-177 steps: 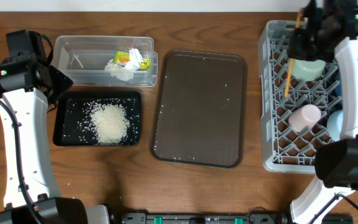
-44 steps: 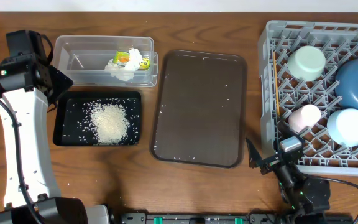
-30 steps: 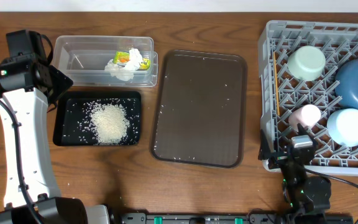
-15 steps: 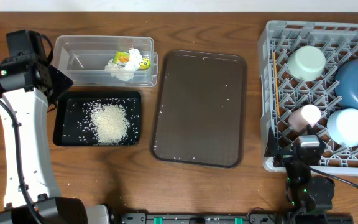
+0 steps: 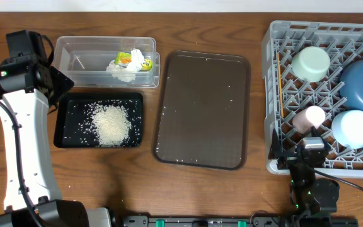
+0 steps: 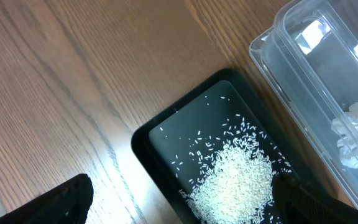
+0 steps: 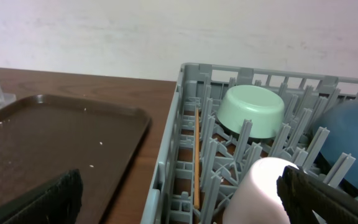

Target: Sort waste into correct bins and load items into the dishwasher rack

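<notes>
Narrow strip of brown wooden table (image 5: 257, 94) open between flat dark brown serving tray (image 5: 201, 107) and grey plastic lattice rack (image 5: 271, 75); rack wall, pegs obstruct.

- Even, soft light from above; only faint shadows on the table (image 5: 200, 189).
- White glare on the tub (image 6: 309, 37) rim.
- Wrist views: near fingers (image 7: 42, 199) dark, blurred.

1. My left arm (image 5: 24, 145) runs up the left side, with the wrist bent inward.
2. My left gripper (image 6: 182, 205) is spread wide. Only its dark fingertips (image 6: 64, 198) show, low in the wrist view's corners.
3. My right arm (image 5: 312, 192) is folded low at the near edge.
4. My right gripper (image 7: 179, 196) is spread wide and aimed about level.
</notes>
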`<act>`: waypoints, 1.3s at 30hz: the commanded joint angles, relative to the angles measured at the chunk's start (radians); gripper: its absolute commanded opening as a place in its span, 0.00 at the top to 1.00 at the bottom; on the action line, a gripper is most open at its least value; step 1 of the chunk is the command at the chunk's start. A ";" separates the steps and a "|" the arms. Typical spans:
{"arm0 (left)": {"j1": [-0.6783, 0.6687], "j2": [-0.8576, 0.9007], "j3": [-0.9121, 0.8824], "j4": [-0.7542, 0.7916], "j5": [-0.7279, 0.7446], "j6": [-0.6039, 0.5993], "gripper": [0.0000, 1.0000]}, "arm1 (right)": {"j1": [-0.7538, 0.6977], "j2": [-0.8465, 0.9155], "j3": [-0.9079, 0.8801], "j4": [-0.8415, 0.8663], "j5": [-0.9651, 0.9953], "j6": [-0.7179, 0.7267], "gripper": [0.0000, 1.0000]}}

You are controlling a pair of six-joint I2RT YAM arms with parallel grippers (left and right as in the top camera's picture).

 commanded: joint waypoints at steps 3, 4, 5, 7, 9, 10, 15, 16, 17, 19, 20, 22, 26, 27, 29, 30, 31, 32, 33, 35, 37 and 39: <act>0.004 0.002 0.003 -0.002 -0.005 -0.008 0.06 | -0.012 -0.009 -0.005 -0.002 0.004 -0.012 0.01; 0.004 0.002 0.003 -0.002 -0.005 -0.008 0.06 | -0.012 -0.009 -0.005 -0.002 0.004 -0.012 0.01; 0.004 0.002 0.003 -0.002 -0.005 -0.008 0.06 | -0.012 -0.009 -0.005 -0.002 0.004 -0.012 0.01; 0.004 0.002 0.003 -0.002 -0.005 -0.008 0.06 | -0.012 -0.009 -0.005 -0.002 0.004 -0.012 0.01; 0.004 0.002 0.003 -0.002 -0.005 -0.008 0.06 | -0.012 -0.009 -0.005 -0.002 0.004 -0.012 0.01; 0.004 0.002 0.003 -0.002 -0.005 -0.008 0.06 | -0.012 -0.009 -0.005 -0.002 0.004 -0.012 0.01; 0.004 0.000 0.003 -0.003 -0.005 -0.008 0.06 | -0.012 -0.009 -0.005 -0.002 0.004 -0.012 0.01; 0.004 -0.003 0.003 -0.005 -0.006 0.000 0.06 | -0.012 -0.009 -0.005 -0.002 0.004 -0.012 0.01; 0.004 -0.007 0.003 -0.016 -0.005 0.008 0.06 | -0.012 -0.009 -0.005 -0.002 0.004 -0.012 0.01; 0.004 -0.020 0.003 -0.068 -0.001 0.006 0.06 | -0.012 -0.009 -0.005 -0.002 0.004 -0.012 0.01; 0.003 -0.027 0.002 -0.113 0.018 0.005 0.06 | -0.012 -0.009 -0.005 -0.002 0.004 -0.012 0.01; 0.003 -0.049 -0.017 -0.210 0.060 -0.042 0.06 | -0.012 -0.009 -0.005 -0.002 0.004 -0.012 0.01; -0.002 -0.112 -0.114 -0.222 0.097 -0.053 0.06 | -0.012 -0.009 -0.005 -0.002 0.004 -0.012 0.01; -0.005 -0.140 -0.158 -0.201 0.097 -0.053 0.06 | -0.012 -0.009 -0.005 -0.002 0.004 -0.012 0.01; -0.010 -0.205 -0.252 -0.141 0.098 -0.053 0.06 | -0.012 -0.009 -0.005 -0.002 0.004 -0.012 0.01; -0.014 -0.246 -0.307 -0.098 0.100 -0.053 0.06 | -0.012 -0.009 -0.005 -0.002 0.004 -0.012 0.01; -0.018 -0.288 -0.360 -0.050 0.113 -0.052 0.06 | -0.012 -0.009 -0.005 -0.002 0.004 -0.012 0.01; -0.021 -0.326 -0.406 -0.008 0.123 -0.053 0.06 | -0.012 -0.009 -0.005 -0.002 0.004 -0.012 0.01; -0.026 -0.367 -0.452 0.035 0.131 -0.052 0.06 | -0.012 -0.009 -0.005 -0.002 0.004 -0.012 0.01; -0.043 -0.468 -0.556 0.125 0.153 -0.038 0.06 | -0.012 -0.009 -0.005 -0.002 0.004 -0.012 0.01; -0.065 -0.565 -0.644 0.205 0.179 0.007 0.06 | -0.012 -0.009 -0.005 -0.002 0.004 -0.012 0.01; -0.093 -0.662 -0.727 0.279 0.219 0.053 0.06 | -0.012 -0.009 -0.005 -0.002 0.004 -0.012 0.01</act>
